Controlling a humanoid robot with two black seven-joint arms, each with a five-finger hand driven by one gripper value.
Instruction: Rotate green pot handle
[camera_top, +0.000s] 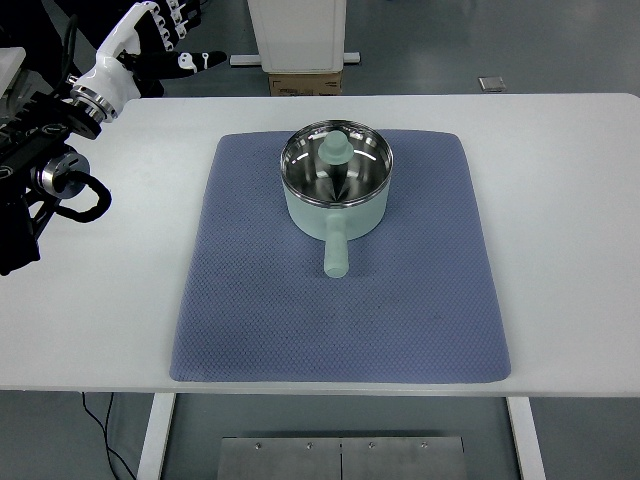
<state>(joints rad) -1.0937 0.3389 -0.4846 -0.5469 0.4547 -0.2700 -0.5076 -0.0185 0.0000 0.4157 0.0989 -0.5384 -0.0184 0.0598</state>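
The left hand (150, 35), fingers spread and holding nothing, hangs above the counter's (560, 200) far left corner. Well to its right and nearer the robot, the green pot (335, 180) sits on a blue mat (260, 320), its handle (336, 248) pointing at the near edge (lid on). Grip the handle's free end, then swing it slowly so the pot pivots without sliding.

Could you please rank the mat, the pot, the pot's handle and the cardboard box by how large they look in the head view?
1. Mat
2. Pot
3. Cardboard box, though it is partly hidden and farther away, so unsure against the handle
4. Handle
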